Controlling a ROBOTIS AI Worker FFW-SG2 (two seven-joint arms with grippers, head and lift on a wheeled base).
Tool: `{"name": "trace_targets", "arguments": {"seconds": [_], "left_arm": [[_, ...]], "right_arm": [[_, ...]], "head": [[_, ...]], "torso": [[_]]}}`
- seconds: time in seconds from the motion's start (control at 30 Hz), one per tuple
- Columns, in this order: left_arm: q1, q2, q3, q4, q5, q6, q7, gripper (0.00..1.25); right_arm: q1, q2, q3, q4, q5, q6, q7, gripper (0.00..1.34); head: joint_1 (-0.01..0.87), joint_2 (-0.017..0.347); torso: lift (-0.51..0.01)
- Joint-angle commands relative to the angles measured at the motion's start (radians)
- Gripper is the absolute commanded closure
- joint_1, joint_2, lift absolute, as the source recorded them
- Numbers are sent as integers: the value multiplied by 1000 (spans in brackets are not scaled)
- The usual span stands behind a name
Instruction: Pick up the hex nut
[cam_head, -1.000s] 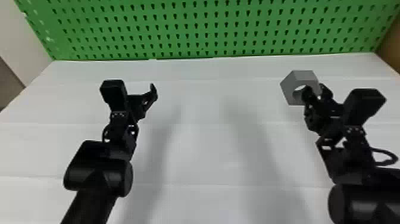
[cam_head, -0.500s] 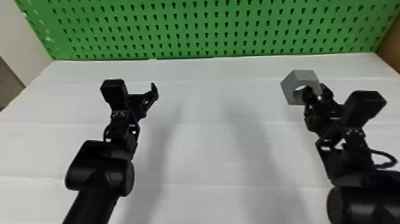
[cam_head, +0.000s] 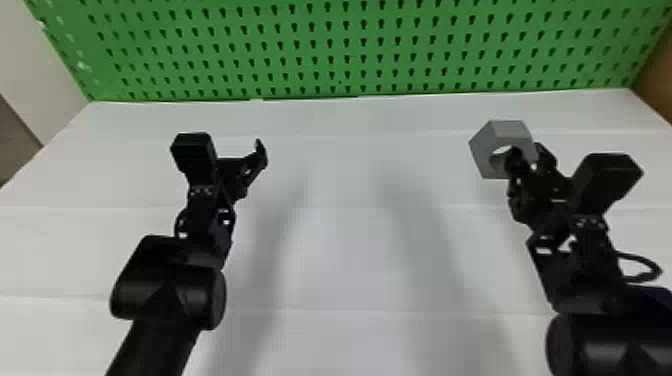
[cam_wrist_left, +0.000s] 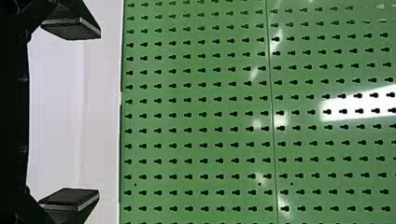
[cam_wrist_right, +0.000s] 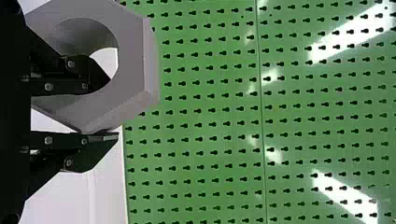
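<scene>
- At the right, clenches the hex nut (cam_head: 510, 131) by its wall in the right gripper (cam_wrist_right: 113, 108), with one finger (cam_wrist_right: 60, 87) inside the hole.
- Dips the right wrist (cam_head: 592, 245) slightly; likely just settles the grip.
- Leaves the left gripper (cam_wrist_left: 99, 113) spread.

The hex nut (cam_head: 495, 136) looks matt and smooth, the pegboard (cam_wrist_left: 275, 120) glossy.

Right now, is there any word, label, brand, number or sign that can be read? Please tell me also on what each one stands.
There is no text that I can read.
Hex nut: plain grey on its visible faces.
Green pegboard: only holes and glare.
Left arm and right arm: small pale marks, too small to tell.
</scene>
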Motion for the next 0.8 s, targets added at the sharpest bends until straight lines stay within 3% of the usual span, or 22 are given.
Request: {"name": "trace_targets", "arguments": {"seconds": [0.0, 0.77], "left_arm": [[0, 0, 0, -2, -4, 4, 0, 88], [-3, 0, -1, -3, -16, 4, 0, 88]], "right_arm": [[1, 1, 0, 0, 0, 2, -2, 1047], [1, 1, 1, 0, 5, 14, -2, 1047]], "head": [[785, 149], [785, 149]], "torso": [[-84], [-84]]}}
